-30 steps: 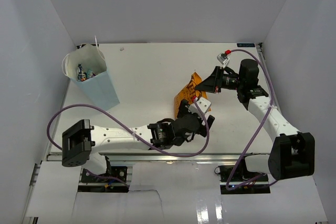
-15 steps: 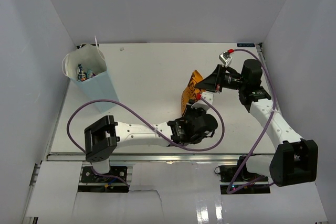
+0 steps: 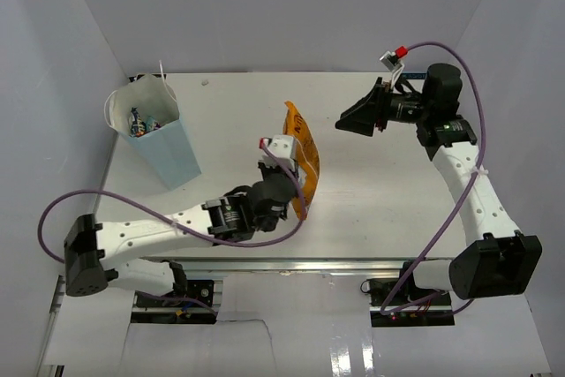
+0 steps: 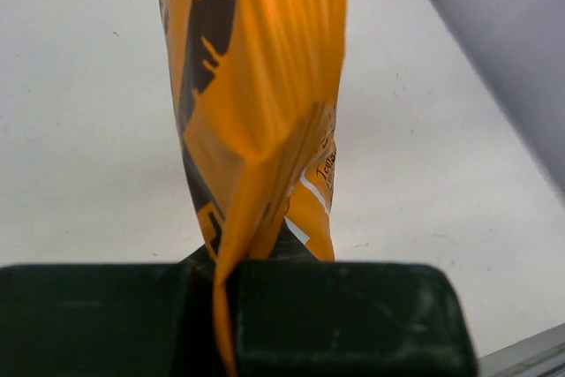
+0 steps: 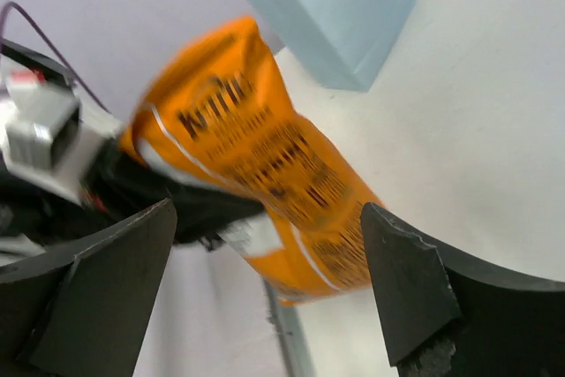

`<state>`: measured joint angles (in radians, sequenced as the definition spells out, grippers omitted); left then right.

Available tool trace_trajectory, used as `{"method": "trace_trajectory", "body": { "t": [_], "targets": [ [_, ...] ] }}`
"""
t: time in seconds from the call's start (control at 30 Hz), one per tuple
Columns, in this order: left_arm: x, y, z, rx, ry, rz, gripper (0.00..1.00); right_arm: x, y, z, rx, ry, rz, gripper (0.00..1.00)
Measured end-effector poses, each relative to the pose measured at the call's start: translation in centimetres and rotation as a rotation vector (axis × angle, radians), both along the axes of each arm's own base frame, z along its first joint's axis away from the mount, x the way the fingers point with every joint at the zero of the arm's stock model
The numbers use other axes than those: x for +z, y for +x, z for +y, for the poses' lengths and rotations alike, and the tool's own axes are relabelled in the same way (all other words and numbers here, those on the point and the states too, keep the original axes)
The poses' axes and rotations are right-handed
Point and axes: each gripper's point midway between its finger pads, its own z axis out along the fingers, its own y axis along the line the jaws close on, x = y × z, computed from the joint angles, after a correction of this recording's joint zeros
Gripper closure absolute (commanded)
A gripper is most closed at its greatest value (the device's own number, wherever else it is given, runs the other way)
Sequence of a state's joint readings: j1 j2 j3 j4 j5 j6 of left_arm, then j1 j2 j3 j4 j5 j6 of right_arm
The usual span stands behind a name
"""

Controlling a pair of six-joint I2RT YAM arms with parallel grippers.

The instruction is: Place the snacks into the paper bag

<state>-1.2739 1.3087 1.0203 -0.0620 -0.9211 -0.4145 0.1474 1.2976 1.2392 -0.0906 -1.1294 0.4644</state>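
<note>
Over the last second the left arm had swung left, drawing the orange bag [image 3: 303, 143] clear of the right gripper [image 3: 356, 121], which had backed off to the far right with its fingers apart and empty. The left gripper [image 3: 284, 165] was clamped on the orange bag's middle, and the bag's long axis ran across the fingers. The paper bag [image 3: 168, 147] stood well to the left and a little farther away, mouth up, with packets [image 3: 143, 119] inside. Only bare table [image 3: 229, 112] lay between them.
</note>
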Motion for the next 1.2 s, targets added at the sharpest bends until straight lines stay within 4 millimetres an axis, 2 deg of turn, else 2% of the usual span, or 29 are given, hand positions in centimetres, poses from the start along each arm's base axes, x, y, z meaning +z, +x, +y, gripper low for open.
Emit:
{"method": "trace_trajectory", "body": {
  "t": [0.13, 0.23, 0.27, 0.37, 0.5, 0.57, 0.67, 0.8, 0.93, 1.2],
  "targets": [
    [4.3, 1.4, 4.7, 0.033, -0.141, 0.005, 1.00, 1.4, 1.3, -2.0, -0.043, -0.064, -0.197, 0.10],
    [8.0, 2.4, 8.6, 0.094, -0.197, -0.018, 1.00, 0.1, 2.1, -3.2, -0.090, -0.147, -0.307, 0.10],
    [9.3, 2.7, 9.7, 0.114, -0.205, -0.029, 1.00, -0.9, 2.2, -3.5, -0.110, -0.181, -0.337, 0.10],
    [15.2, 3.3, 12.6, 0.169, -0.239, -0.103, 1.00, -5.3, 1.4, -4.5, -0.132, -0.275, -0.349, 0.09],
    [24.5, 2.7, 16.4, 0.238, -0.282, -0.255, 1.00, -11.0, 0.0, -5.0, -0.080, -0.350, -0.303, 0.07],
    [28.2, 2.4, 18.5, 0.293, -0.282, -0.334, 1.00, -13.3, -0.8, -5.2, -0.059, -0.372, -0.270, 0.07],
    [32.3, 1.8, 21.6, 0.393, -0.255, -0.446, 1.00, -15.1, -1.6, -5.4, -0.042, -0.394, -0.251, 0.07],
    [35.3, 1.1, 25.0, 0.536, -0.158, -0.537, 1.00, -15.2, -1.6, -5.5, -0.037, -0.403, -0.277, 0.07],
    [37.4, 0.9, 26.4, 0.618, -0.062, -0.573, 1.00, -15.4, -1.8, -5.6, -0.035, -0.405, -0.286, 0.07],
    [37.7, 1.0, 27.0, 0.669, 0.075, -0.580, 1.00, -17.0, -2.5, -5.6, -0.024, -0.411, -0.252, 0.07]
  ]
}}
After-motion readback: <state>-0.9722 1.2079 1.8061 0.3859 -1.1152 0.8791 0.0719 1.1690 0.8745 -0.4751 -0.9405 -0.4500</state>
